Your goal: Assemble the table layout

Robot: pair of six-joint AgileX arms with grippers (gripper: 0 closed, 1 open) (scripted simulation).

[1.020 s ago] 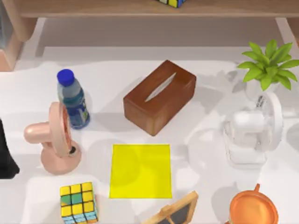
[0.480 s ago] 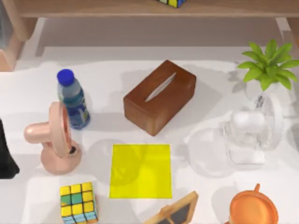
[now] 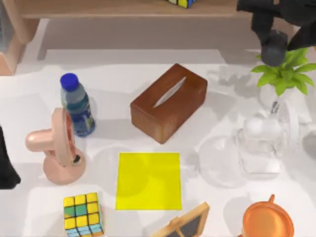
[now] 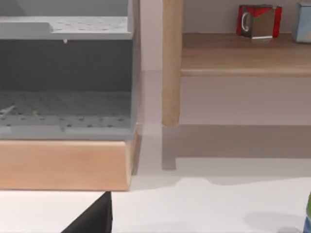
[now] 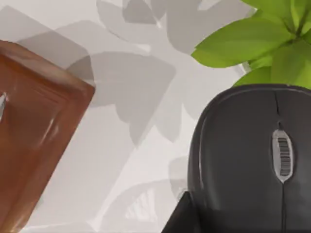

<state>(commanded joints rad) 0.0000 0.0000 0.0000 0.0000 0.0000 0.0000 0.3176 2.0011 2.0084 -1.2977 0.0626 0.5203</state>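
The white table (image 3: 222,94) carries a yellow mat (image 3: 148,180) at front centre and a brown tissue box (image 3: 169,102) behind it. At the back right my right gripper (image 3: 273,42) hangs in the air, shut on a black mouse (image 3: 274,49), just above the green plant (image 3: 285,71). The right wrist view has the mouse (image 5: 252,155) close up, with plant leaves (image 5: 252,39) above it and the tissue box (image 5: 34,131) to its left. My left arm (image 3: 6,168) is parked at the left edge.
On the left stand a blue-capped bottle (image 3: 77,106), a pink fan (image 3: 57,148) and a colour cube (image 3: 83,214). A white fan (image 3: 266,143), an orange cup (image 3: 267,221) and a small chalkboard (image 3: 185,224) stand right and front. A wooden shelf (image 3: 123,9) runs along the back.
My right arm has come into the top view at the back right, carrying the black mouse above the plant. The shadows on the right side have shifted. The left arm has not moved.
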